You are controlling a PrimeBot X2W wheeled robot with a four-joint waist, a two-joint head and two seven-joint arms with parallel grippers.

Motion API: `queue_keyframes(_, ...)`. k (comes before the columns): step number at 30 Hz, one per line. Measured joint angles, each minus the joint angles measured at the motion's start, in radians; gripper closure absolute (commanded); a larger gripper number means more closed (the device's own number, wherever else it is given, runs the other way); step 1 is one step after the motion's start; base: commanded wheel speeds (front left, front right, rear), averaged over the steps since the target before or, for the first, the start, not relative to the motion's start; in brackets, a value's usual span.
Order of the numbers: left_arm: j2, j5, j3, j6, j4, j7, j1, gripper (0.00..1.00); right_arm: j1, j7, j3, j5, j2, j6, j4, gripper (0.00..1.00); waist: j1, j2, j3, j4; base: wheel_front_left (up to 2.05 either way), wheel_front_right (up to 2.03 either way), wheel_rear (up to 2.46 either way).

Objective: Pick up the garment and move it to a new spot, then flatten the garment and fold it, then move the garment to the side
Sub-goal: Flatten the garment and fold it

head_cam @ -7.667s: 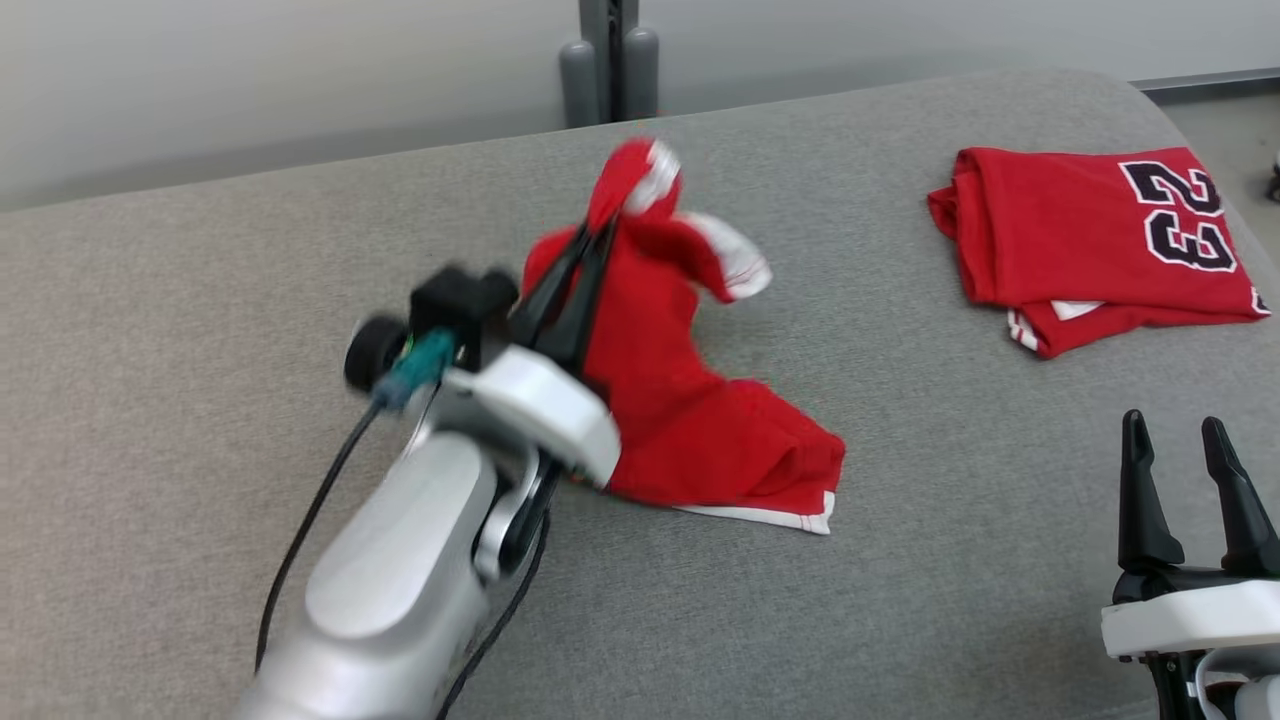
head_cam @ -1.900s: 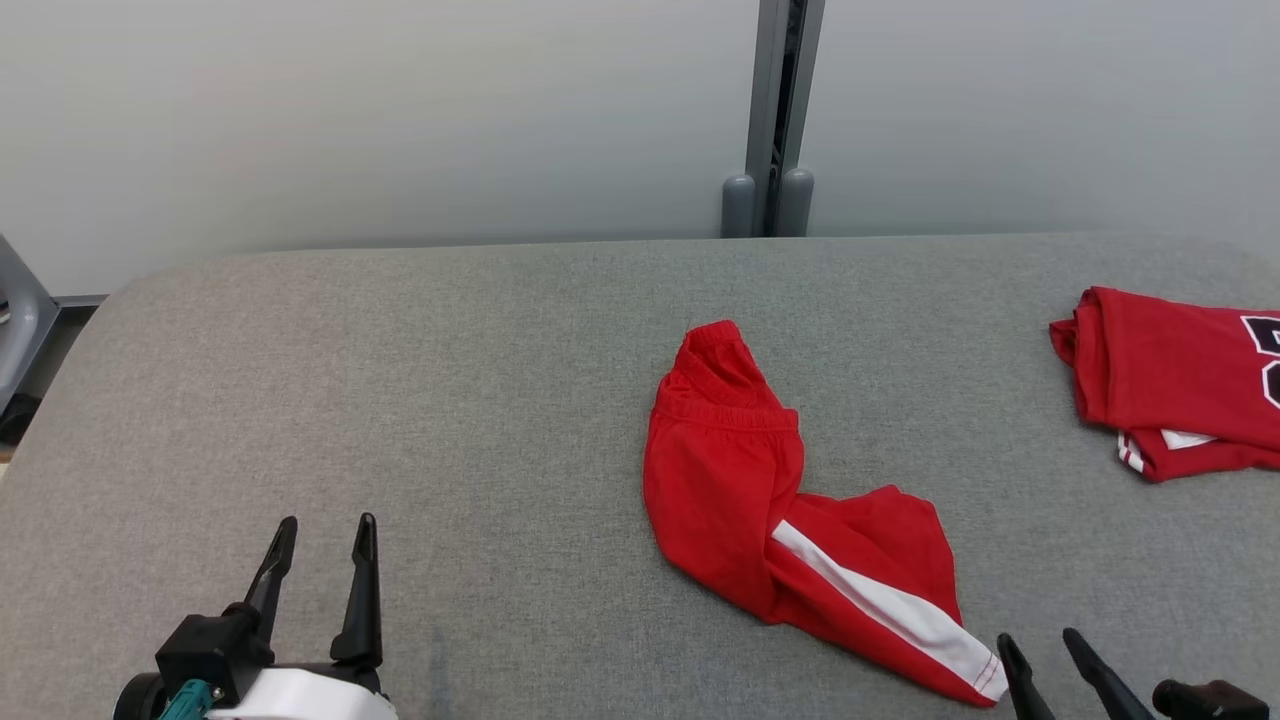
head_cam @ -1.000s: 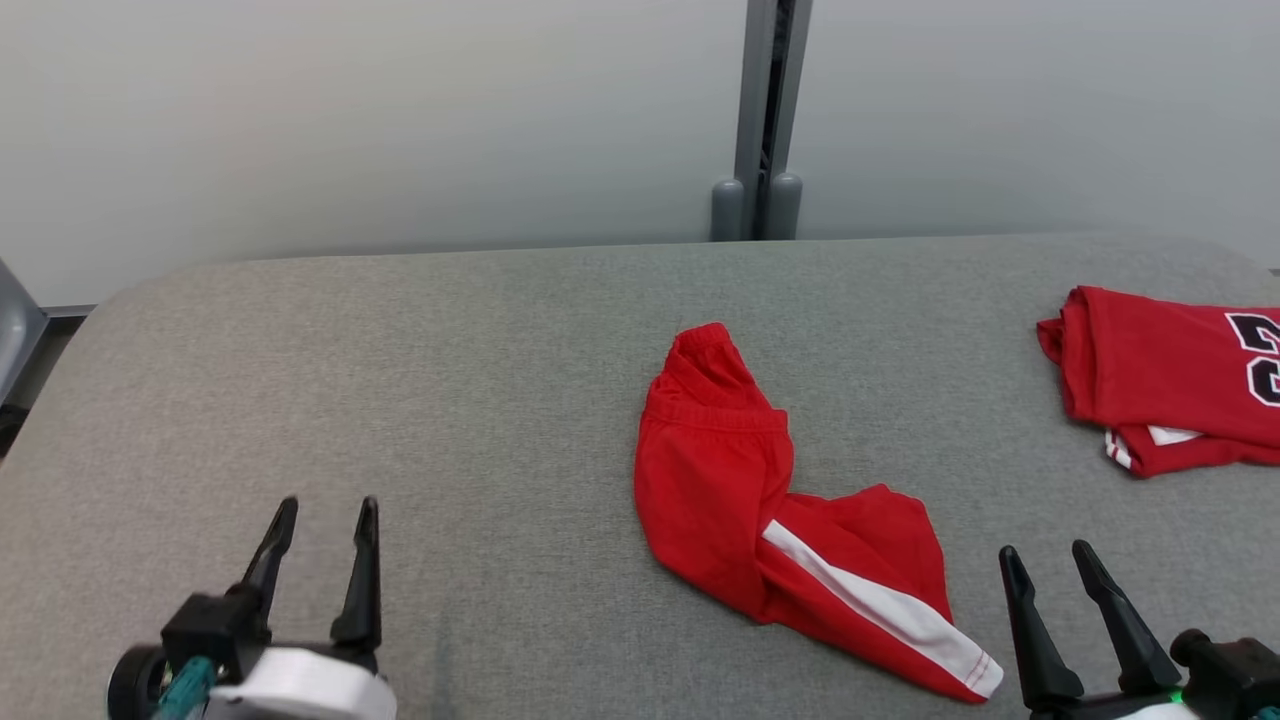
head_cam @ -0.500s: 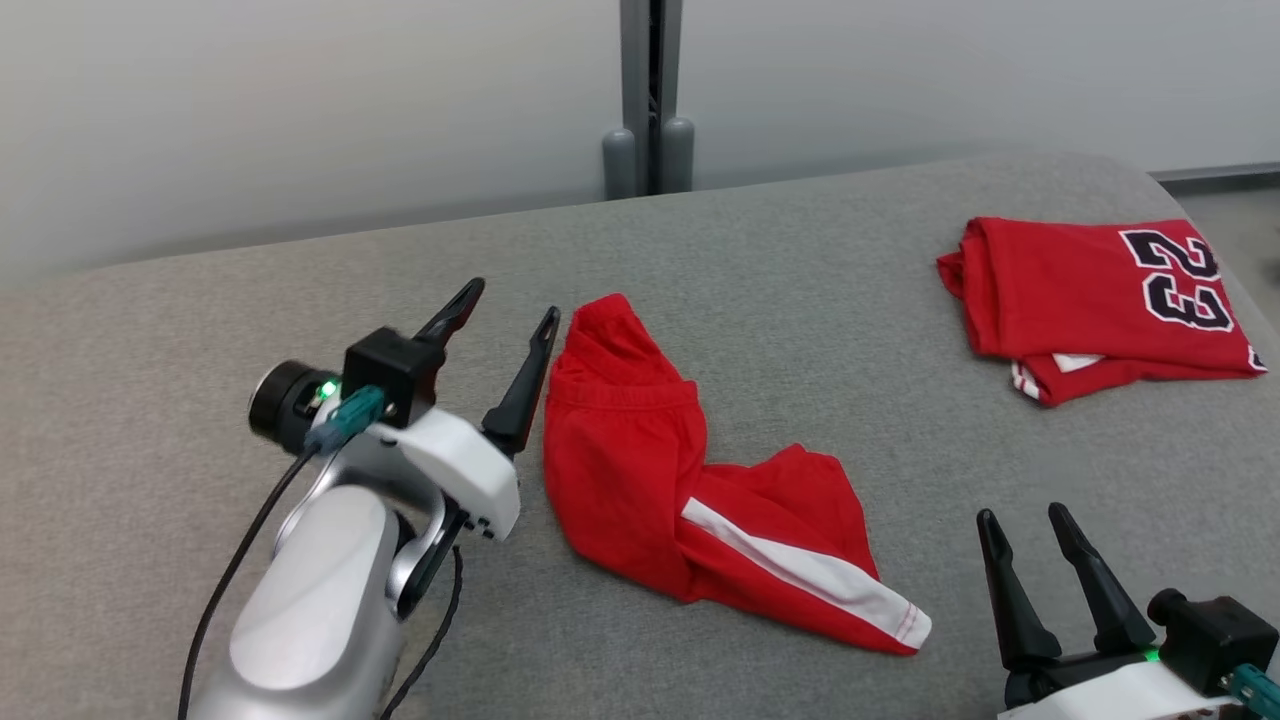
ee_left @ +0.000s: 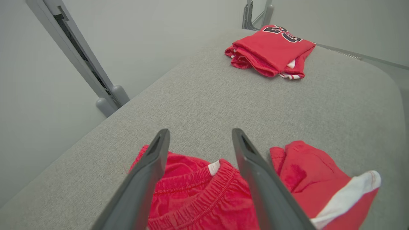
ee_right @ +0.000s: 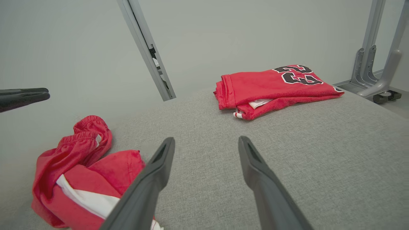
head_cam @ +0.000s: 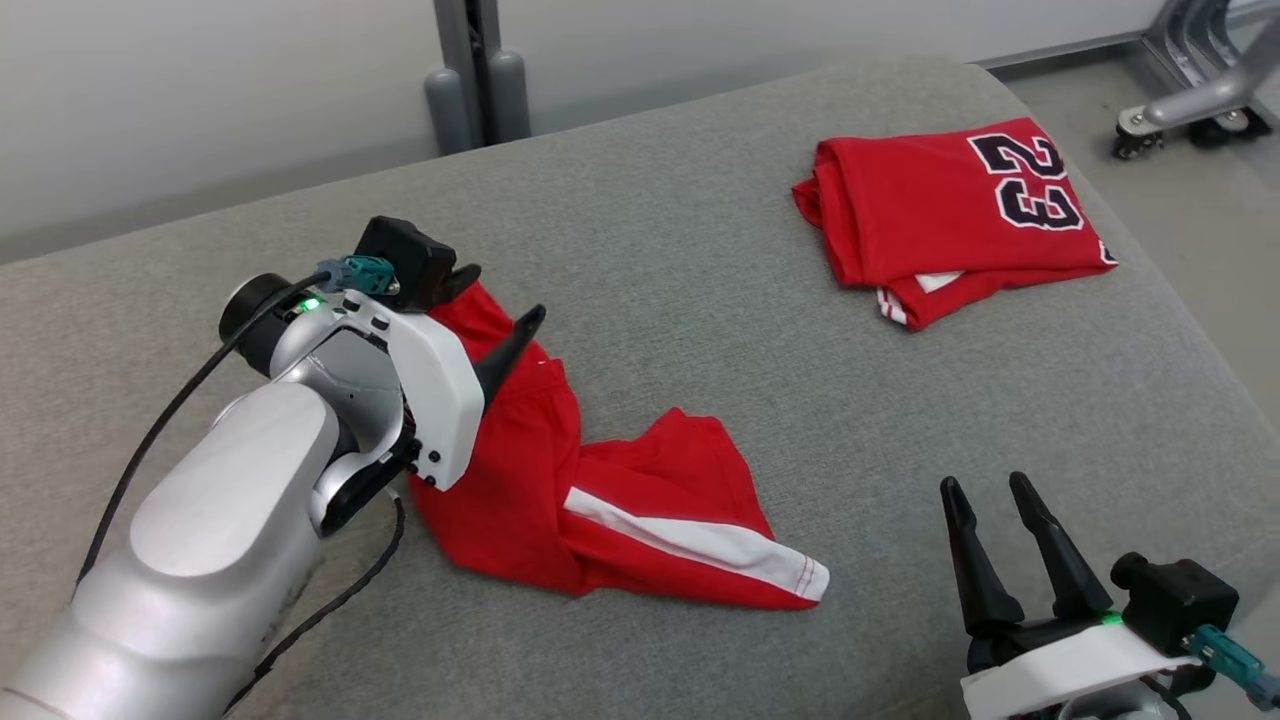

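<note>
The left gripper (head_cam: 500, 295), wide open, hangs right over the waistband end of the soft red shorts (head_cam: 620, 480) with a white stripe, while the open right gripper (head_cam: 985, 483) sits farther off.

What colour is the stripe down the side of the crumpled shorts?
A white stripe on red shorts, clearest in the head view.

A folded red jersey (head_cam: 940, 215) numbered 23 is lying near the far right corner of the grey fabric table (head_cam: 700, 290); a grey post (head_cam: 468, 50) is standing behind.
</note>
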Motion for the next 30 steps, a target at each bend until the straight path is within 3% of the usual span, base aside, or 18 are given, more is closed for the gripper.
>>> queue_keyframes(10,0.089,-0.119,-0.212,0.0,0.043,0.13,-0.061,0.0,-0.031,0.0,0.012,0.009,0.01,0.0,0.018,0.0,0.0,0.0,0.049,-0.087,0.0,0.0,0.0)
queue_keyframes(16,0.102,-0.187,-0.3,0.0,0.087,0.204,-0.089,0.0,-0.038,0.0,0.018,0.01,0.011,0.0,0.022,0.0,0.0,0.0,0.061,-0.104,0.0,0.0,0.0)
queue_keyframes(17,0.105,-0.199,-0.316,0.0,0.09,0.217,-0.089,0.07,-0.04,0.0,0.018,0.01,0.011,0.0,0.022,0.0,0.0,0.0,0.061,-0.105,0.0,0.0,0.0)
queue_keyframes(18,0.106,-0.209,-0.325,0.0,0.09,0.219,-0.09,1.0,-0.041,0.0,0.017,0.01,0.01,0.0,0.022,0.0,0.0001,0.0,0.062,-0.105,0.0,0.0,0.0)
queue_keyframes(23,0.114,-0.236,-0.37,0.0,0.093,0.207,-0.115,1.0,-0.041,0.0,0.007,0.008,0.003,0.0,0.019,0.0,0.0001,0.0,0.056,-0.091,0.0,0.0,0.0)
queue_keyframes(30,0.11,-0.248,-0.344,0.0,0.092,0.028,-0.112,1.0,-0.018,0.0,-0.017,0.002,-0.008,0.0,0.008,0.0,0.0,0.0,0.029,-0.025,0.0,0.0,0.0)
